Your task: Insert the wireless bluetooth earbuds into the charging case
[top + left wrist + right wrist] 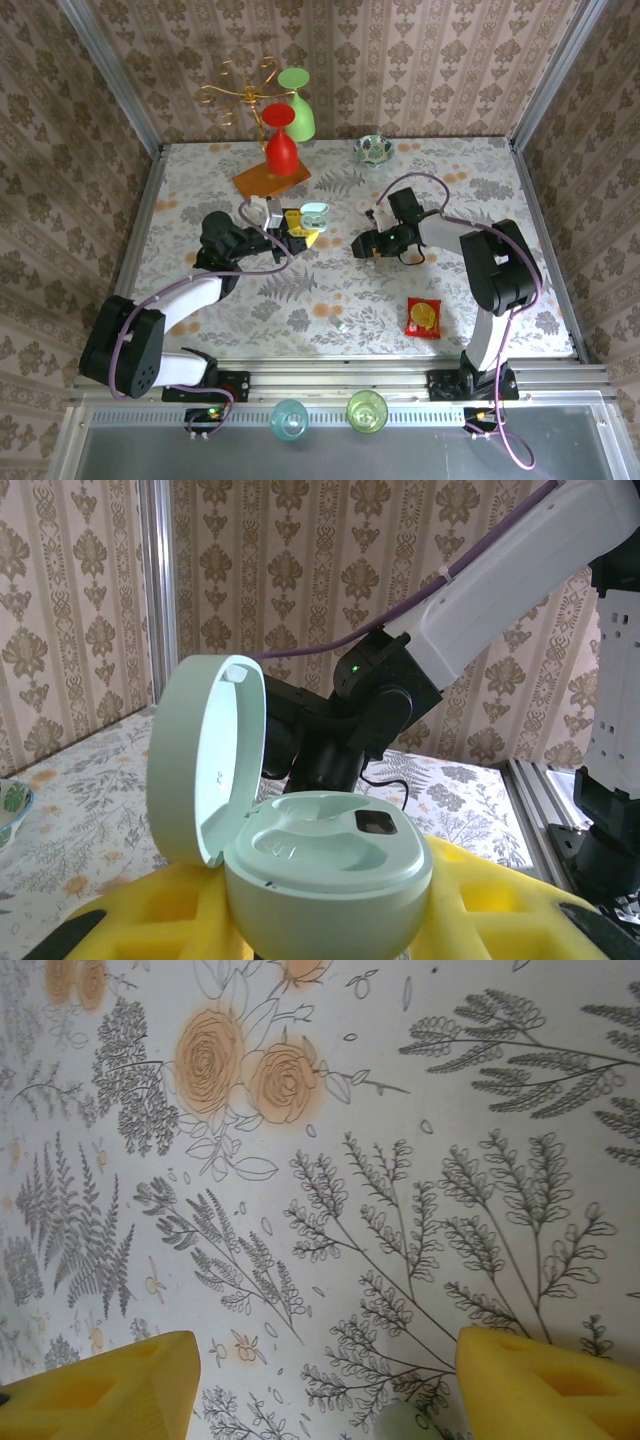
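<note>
Left claw [304, 227]: you had it closed on the mint charging case [330, 870], with yellow fingers [500, 910] on either side of the base.
Charging case: it sat upright above the bench [450, 190], left of centre, with the lid hinged open.
Right claw [325, 1385]: you held it open over the floral bench.
Earbuds: they were too small to make out.

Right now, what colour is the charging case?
The charging case is pale mint green; left wrist view.

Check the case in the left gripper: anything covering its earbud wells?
Nothing visible does. The left gripper holds the mint charging case with its lid swung open sideways; both wells look empty.
</note>
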